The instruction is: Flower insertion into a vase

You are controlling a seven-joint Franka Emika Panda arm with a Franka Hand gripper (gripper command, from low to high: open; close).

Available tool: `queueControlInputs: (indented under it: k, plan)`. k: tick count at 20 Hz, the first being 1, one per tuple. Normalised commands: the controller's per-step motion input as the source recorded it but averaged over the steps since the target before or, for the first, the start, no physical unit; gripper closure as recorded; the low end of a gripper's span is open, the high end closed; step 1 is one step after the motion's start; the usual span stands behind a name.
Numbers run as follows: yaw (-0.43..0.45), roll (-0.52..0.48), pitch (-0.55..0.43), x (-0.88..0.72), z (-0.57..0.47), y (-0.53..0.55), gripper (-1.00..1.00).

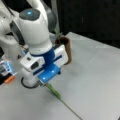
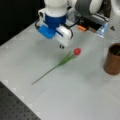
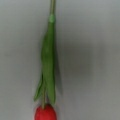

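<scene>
A flower with a red bloom (image 2: 77,51) and a long green stem (image 2: 47,72) lies flat on the grey table. In a front view only its stem and leaves (image 1: 56,92) stick out from under the arm. The wrist view looks straight down on the flower (image 3: 48,67), bloom at the bottom edge, and none of my fingers show there. My gripper (image 2: 61,45) hangs well above the table, close to the bloom and holding nothing that I can see. The dark-brown vase (image 2: 113,60) stands upright at a front view's right, apart from the flower, and is partly cut off by the picture's edge.
An orange part (image 2: 81,28) and a blue-lit box (image 1: 5,67) sit near the robot's base. A dark perforated board (image 2: 15,107) borders the table at a front view's bottom left. A black backdrop stands behind the table.
</scene>
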Motion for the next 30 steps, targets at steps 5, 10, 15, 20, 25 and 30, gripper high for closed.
queueControlInputs:
  k: [5,10,15,20,25,30]
  plan:
    - [0.213,-0.042,0.136,0.29,-0.25,0.07,-1.00]
    - [0.222,-0.028,0.134,0.35,-0.26,-0.02,-1.00]
    - [0.216,-0.062,0.129,0.32,-0.16,-0.09,-1.00]
    - [0.199,-0.102,0.100,0.24,-0.23,-0.09,-1.00]
    - [0.181,-0.155,0.051,0.21,-0.28,-0.04,-1.00]
    - [0.172,-0.182,0.052,0.16,-0.12,-0.06,-1.00]
